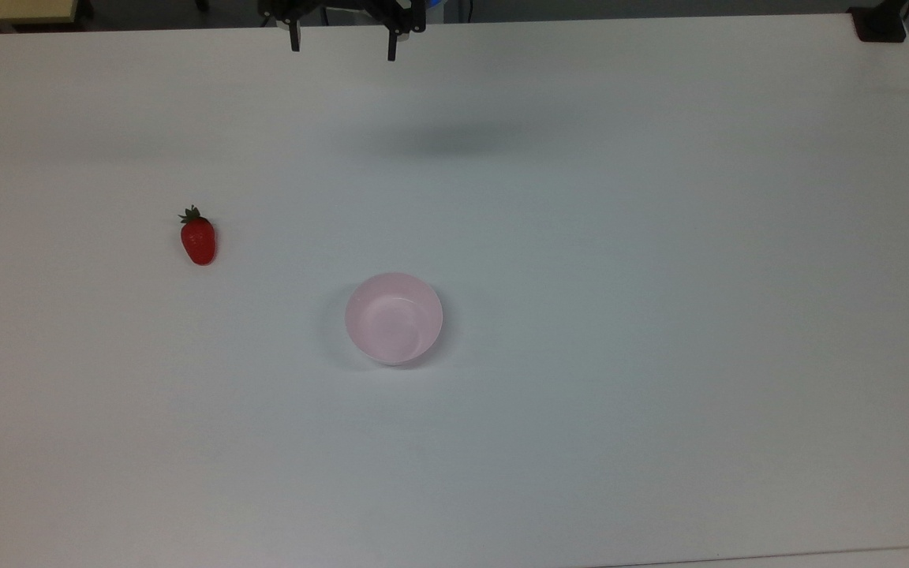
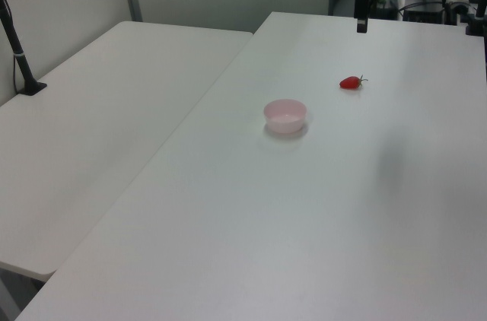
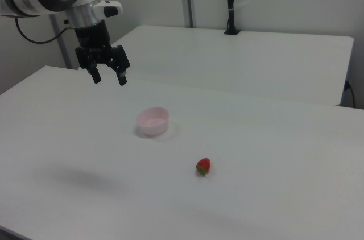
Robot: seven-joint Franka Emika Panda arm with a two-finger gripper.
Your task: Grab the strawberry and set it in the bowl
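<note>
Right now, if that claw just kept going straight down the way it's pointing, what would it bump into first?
Probably only the bare table. The gripper hangs open, fingers pointing down, high above it. The bowl and strawberry sit well off to the right view's right, though depth is hard to judge.

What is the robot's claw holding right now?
Nothing. The gripper hangs open in the air, and the strawberry lies on the table, apart from the bowl.
</note>
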